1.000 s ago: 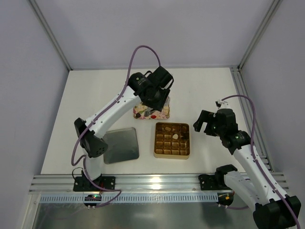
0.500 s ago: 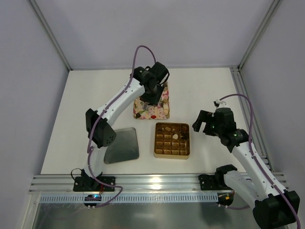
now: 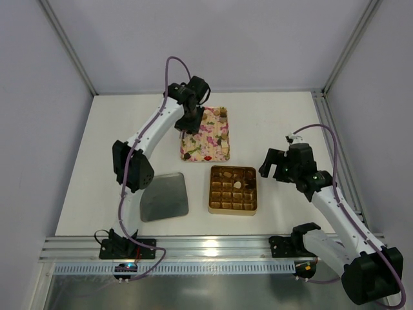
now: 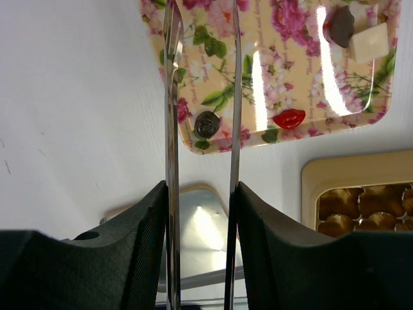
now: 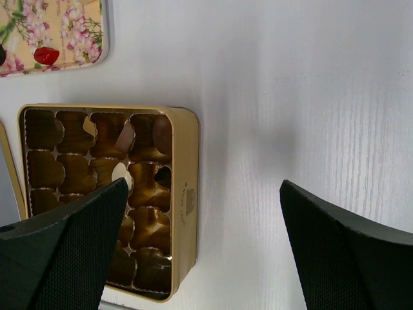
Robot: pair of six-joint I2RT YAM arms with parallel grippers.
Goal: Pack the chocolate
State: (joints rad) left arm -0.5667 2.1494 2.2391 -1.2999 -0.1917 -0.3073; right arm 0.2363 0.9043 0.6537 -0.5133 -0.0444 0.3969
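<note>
The left gripper's (image 4: 201, 10) fingers (image 4: 171, 97) are standing narrowly apart, tips cropped, so I cannot tell any grip. It has been swinging from the tray's (image 4: 284, 77) middle to its left edge, probably lining up a pick. Most chocolate (image 4: 341, 27) is lying in the tray, little in the box (image 5: 184, 194). The right gripper (image 5: 203, 187) is waiting spread wide beside the box's right rim.

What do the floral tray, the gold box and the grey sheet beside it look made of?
Floral tray: glossy printed tin or plastic, sharp light streaks. Gold box: satin gold card or metal rim, shiny moulded insert, probably plastic. Grey sheet: likely metal, dull mirror-like sheen.
</note>
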